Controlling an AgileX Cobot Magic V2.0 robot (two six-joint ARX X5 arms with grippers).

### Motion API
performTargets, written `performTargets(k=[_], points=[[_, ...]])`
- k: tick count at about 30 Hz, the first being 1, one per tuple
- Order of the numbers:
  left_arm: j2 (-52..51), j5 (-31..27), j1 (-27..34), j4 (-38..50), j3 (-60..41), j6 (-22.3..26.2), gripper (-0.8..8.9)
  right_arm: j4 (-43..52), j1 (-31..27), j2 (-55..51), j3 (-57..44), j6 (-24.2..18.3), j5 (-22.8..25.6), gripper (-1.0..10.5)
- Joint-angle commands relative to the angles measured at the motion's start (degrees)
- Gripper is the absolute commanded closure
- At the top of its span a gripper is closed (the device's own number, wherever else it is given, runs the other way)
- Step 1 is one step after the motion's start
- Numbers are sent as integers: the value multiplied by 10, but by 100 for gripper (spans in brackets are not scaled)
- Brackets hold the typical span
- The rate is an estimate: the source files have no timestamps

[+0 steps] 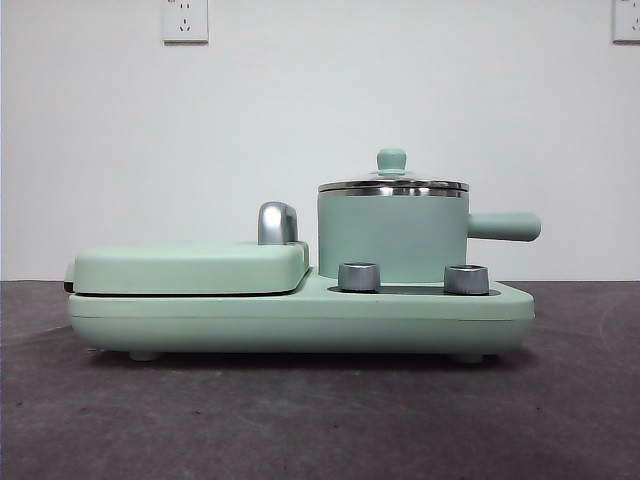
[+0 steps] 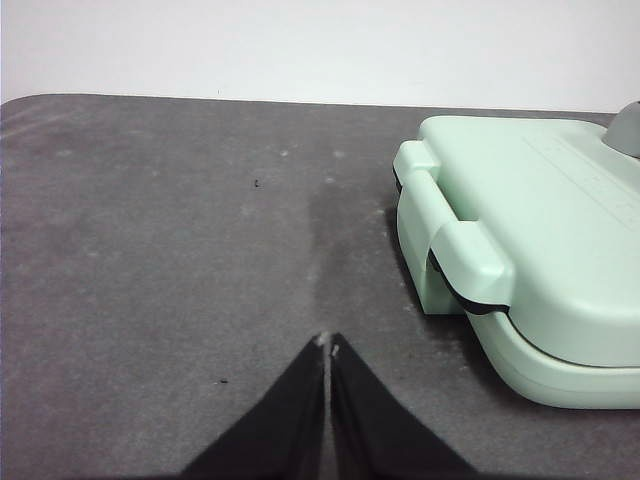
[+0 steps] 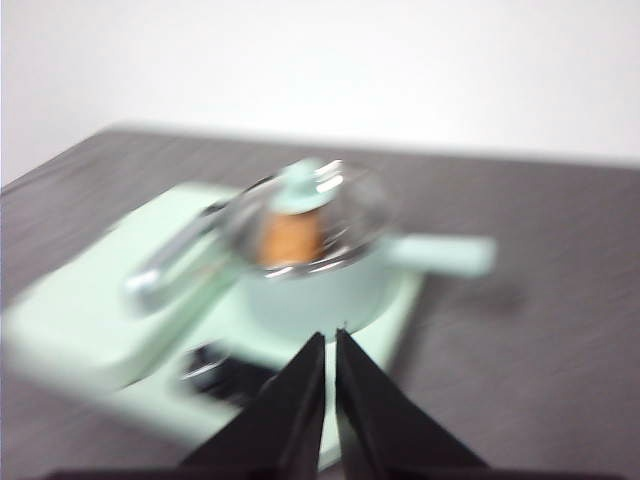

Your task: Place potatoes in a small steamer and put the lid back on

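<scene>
Front view shows the mint-green cylindrical steamer pot point(image 1: 392, 238) right of centre, its round glass lid point(image 1: 392, 184) seated so the orange-brown potato point(image 3: 290, 238) stays enclosed, while the left end effector point(image 2: 327, 345) and right end effector point(image 3: 329, 338) hang closed, gripping nothing.

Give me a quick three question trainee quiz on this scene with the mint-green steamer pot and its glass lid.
1. True or false: the round glass lid sits on the mint-green cylindrical steamer pot.
2. Where is the orange-brown potato? A) on the table B) inside the pot C) in a gripper
3. Fill in: the left gripper and right gripper both have their jaws ____.

Key: 1 true; 2 B; 3 shut.
</scene>
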Motion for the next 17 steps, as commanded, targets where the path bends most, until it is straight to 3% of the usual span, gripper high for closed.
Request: performTargets(k=[1,7,17], points=[[-1,-1,1,-4,-11,6,808,92,-38,-56,-104,-32,30,933],[-1,-1,1,-4,-11,6,808,117,-85,-153,-239,-44,97,933],[-1,-1,1,-4,-11,6,808,133,-108,-189,-330,-43,98,933]])
